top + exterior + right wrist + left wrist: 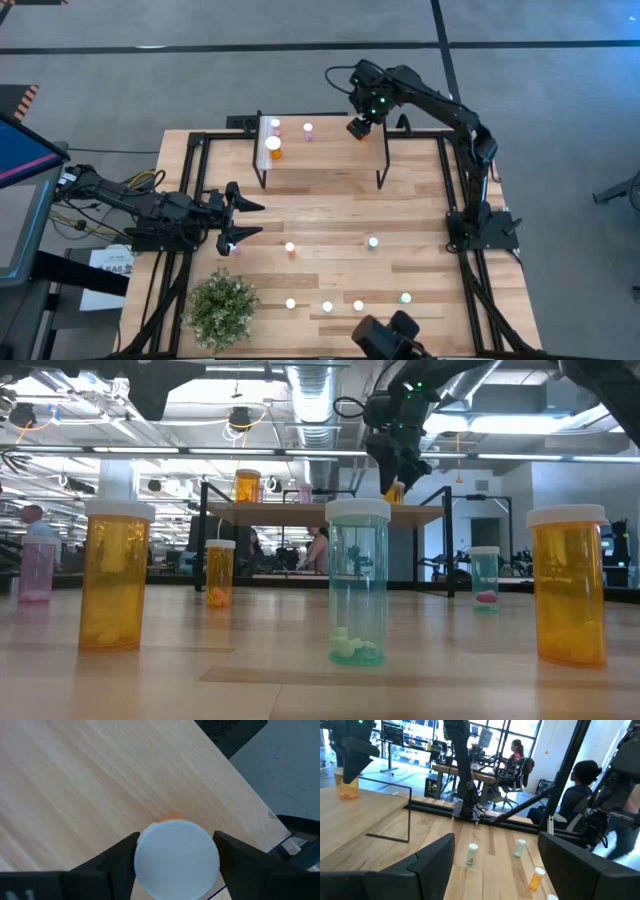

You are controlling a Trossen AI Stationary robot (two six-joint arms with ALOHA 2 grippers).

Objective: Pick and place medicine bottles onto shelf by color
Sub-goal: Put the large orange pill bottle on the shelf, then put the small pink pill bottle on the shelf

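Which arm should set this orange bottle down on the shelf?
Right. The right gripper is over the shelf end, fingers around the orange bottle. The left gripper is open, high over the table.

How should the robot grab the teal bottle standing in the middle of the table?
Probably by its round body, just under the white cap. The teal bottle stands upright with open tabletop around it, so a gripper could drop straight down over it and squeeze from two opposite sides. The right gripper is busy over the shelf.

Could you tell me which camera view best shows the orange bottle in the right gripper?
The right wrist view: the white-capped orange bottle fills the right gripper. The high view hides it; low and left wrist views show it small.
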